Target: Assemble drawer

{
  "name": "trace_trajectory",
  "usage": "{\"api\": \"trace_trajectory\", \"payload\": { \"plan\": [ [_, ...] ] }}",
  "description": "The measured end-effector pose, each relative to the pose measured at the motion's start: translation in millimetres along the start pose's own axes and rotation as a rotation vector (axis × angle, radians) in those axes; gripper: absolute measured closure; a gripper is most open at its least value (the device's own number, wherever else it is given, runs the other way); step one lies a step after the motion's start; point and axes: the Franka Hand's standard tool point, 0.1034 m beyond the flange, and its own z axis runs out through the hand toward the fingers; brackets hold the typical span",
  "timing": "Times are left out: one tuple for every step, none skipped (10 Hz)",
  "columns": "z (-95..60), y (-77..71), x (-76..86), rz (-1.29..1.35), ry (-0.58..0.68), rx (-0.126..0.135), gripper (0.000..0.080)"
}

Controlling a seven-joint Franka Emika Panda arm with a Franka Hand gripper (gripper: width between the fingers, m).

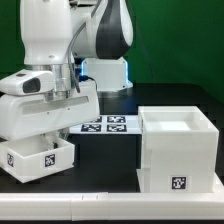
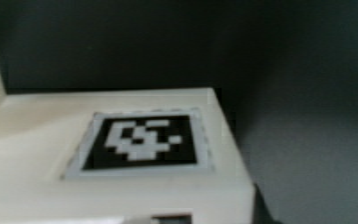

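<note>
Small tray (image 1: 38, 157) sits on the black surface (image 1: 110, 165) at the exterior view's left. The pincer (image 1: 58, 137) hangs low right over it, its tips hidden, so I can't tell its gap. Cube shell (image 1: 178, 150) stands well apart on the right, with the marker board (image 1: 105, 124) behind and between them. The wrist view fills with a blurred tag (image 2: 146, 140) on white plastic.

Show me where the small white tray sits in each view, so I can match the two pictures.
Exterior view: the small tray sits low at the exterior view's left, well apart from the cube shell on the right.
Wrist view: most likely the same tray, close up and blurred; its white body and one square tag fill much of the picture.
Shared landmark: a black-and-white tag on the tray, though which of its tags the wrist view shows cannot be told.
</note>
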Motion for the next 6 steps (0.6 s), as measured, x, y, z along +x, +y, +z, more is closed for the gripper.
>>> {"api": "trace_trajectory", "payload": {
  "plan": [
    [-4.6,-4.1,11.5,-0.053,-0.023,0.048,0.0763],
    [-13.3,-4.6,30.3,-0.097,-0.046,0.101,0.0763],
    [-21.7,-6.5,50.9,-0.141,-0.044,0.113,0.0763],
    [-28.0,-19.5,69.6,-0.212,-0.036,0.117,0.0763],
    [-26.5,-29.5,72.6,-0.257,-0.032,0.130,0.0763],
    [-25.5,-26.7,69.6,-0.248,-0.034,0.129,0.0763]
  ]
}}
